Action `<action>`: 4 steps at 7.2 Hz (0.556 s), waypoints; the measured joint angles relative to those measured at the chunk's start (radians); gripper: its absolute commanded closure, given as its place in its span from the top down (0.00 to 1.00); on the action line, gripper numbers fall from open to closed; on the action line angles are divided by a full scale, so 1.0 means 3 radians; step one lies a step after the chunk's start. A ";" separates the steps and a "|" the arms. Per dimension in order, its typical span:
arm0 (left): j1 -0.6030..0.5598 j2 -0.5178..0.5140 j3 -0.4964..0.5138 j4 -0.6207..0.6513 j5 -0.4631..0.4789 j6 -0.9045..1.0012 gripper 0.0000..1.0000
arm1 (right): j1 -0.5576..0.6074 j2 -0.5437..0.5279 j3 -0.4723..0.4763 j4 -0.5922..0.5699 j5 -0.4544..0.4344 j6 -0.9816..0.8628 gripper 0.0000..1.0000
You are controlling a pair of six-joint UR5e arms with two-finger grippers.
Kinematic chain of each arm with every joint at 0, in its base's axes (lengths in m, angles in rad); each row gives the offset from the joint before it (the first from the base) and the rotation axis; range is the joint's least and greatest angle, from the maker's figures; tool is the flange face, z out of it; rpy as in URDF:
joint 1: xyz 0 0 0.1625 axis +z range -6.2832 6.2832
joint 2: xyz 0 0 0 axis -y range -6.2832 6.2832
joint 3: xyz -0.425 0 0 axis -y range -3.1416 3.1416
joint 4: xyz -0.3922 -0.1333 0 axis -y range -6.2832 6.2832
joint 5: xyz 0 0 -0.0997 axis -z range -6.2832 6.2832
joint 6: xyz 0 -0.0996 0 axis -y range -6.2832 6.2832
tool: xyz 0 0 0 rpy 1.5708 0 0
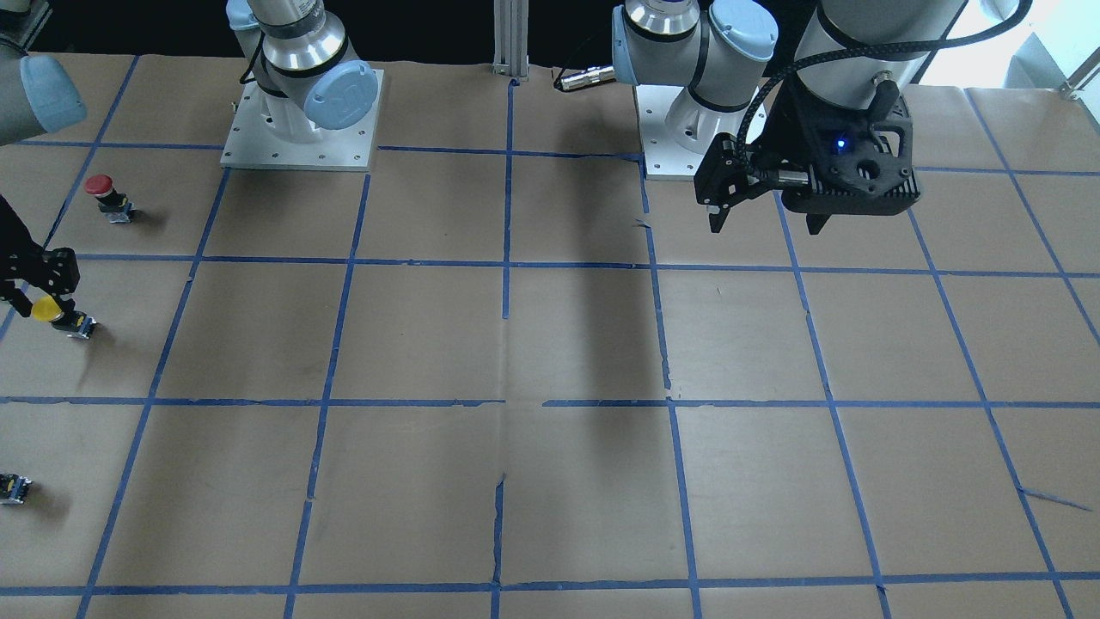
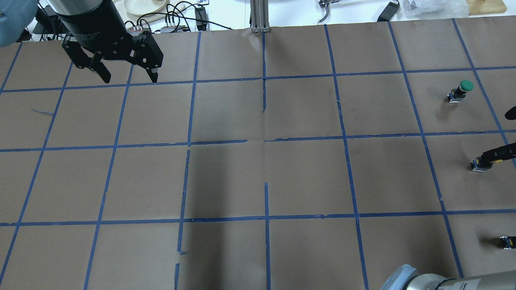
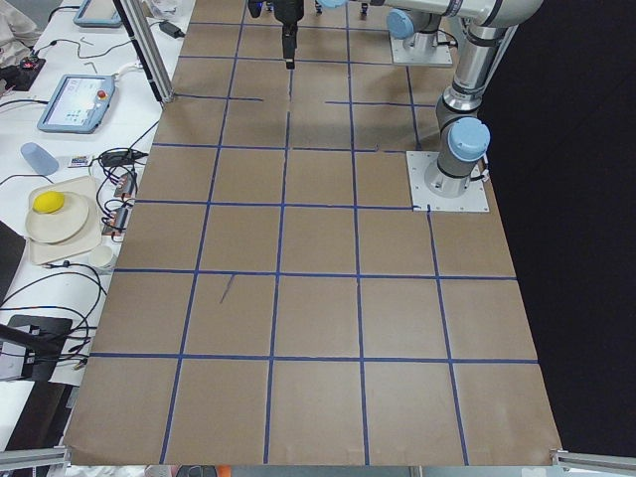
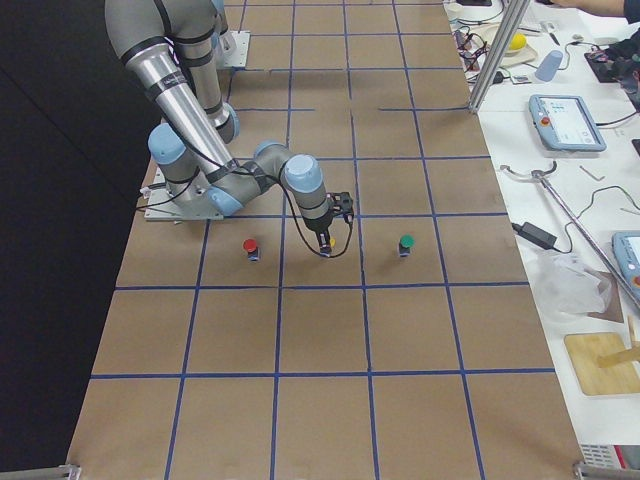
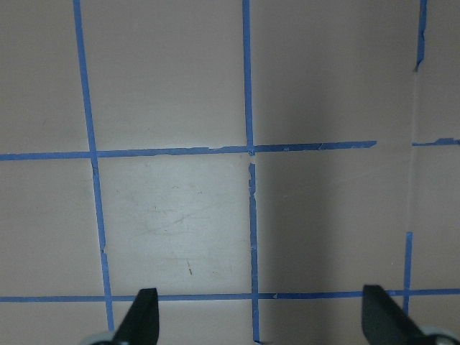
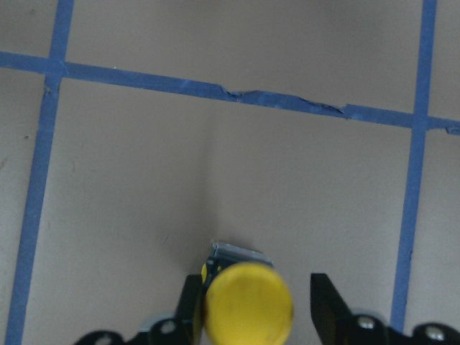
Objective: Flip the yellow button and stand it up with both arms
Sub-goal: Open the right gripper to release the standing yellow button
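**As right fingers (image 6: 327,309) straddle the small yellow-capped push-button (image 6: 248,302), the left arm (image 1: 859,34) hangs well apart**

Seen from the right wrist, the round yellow cap faces the lens at bottom centre. Its black-and-metal body lies behind it on the brown paper tabletop (image 6: 215,144), which is gridded with blue tape. The black right gripper (image 6: 257,307) has its fingers apart around the cap. One finger is just beside it on the left, and the other leaves a clear gap on the right.

From the front-facing camera, the button sits at the frame's left edge, mid-height. A red-capped button (image 1: 107,198) stands above it in the frame, and the green-capped button is at lower left, its cap cut off by the frame edge. The black left gripper (image 1: 765,229) hovers at upper right, fingers spread.

Overhead, the button is at the right edge, mid-height, partly hidden by the right gripper. A green-capped button (image 2: 461,90) stands above it in the frame. The left gripper is at upper left, fingers spread.

From the right side, the right gripper points down between the red and green buttons.
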 measured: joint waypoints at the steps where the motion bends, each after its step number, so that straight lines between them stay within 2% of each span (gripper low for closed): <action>1: 0.0000 0.0000 0.0001 0.0001 -0.0001 0.0000 1.00 | 0.0002 -0.0028 -0.0008 0.0040 -0.0027 0.0007 1.00; 3: 0.0003 0.0000 0.0002 0.0009 -0.0007 0.0003 1.00 | 0.0036 -0.0256 -0.0031 0.0345 -0.0146 0.0087 1.00; 4: 0.0006 -0.0001 0.0002 0.0025 -0.0008 0.0005 1.00 | 0.0071 -0.0445 -0.0102 0.0706 -0.0174 0.0251 1.00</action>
